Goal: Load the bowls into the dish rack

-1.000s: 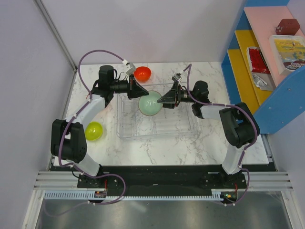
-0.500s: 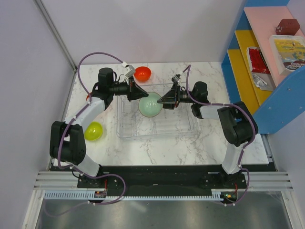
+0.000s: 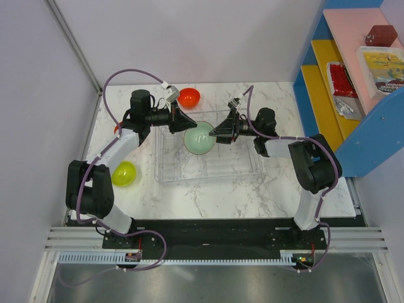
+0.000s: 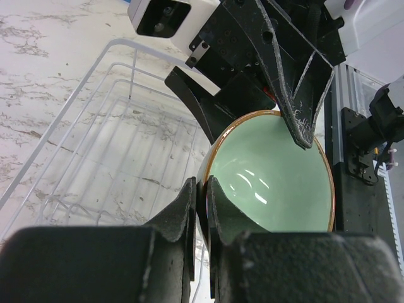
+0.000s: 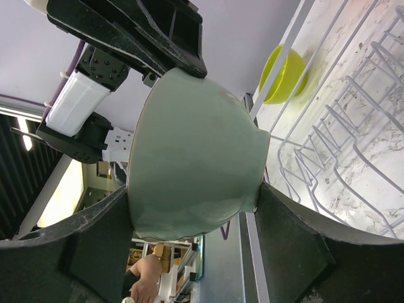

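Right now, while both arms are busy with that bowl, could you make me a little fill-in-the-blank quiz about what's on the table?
1. The left gripper and right gripper together hold a bowl coloured ___.
2. The left gripper pinches it by its ___.
3. Outside the dish rack, the red bowl and yellow bowl rest on the ___.
Missing words: green; rim; table.
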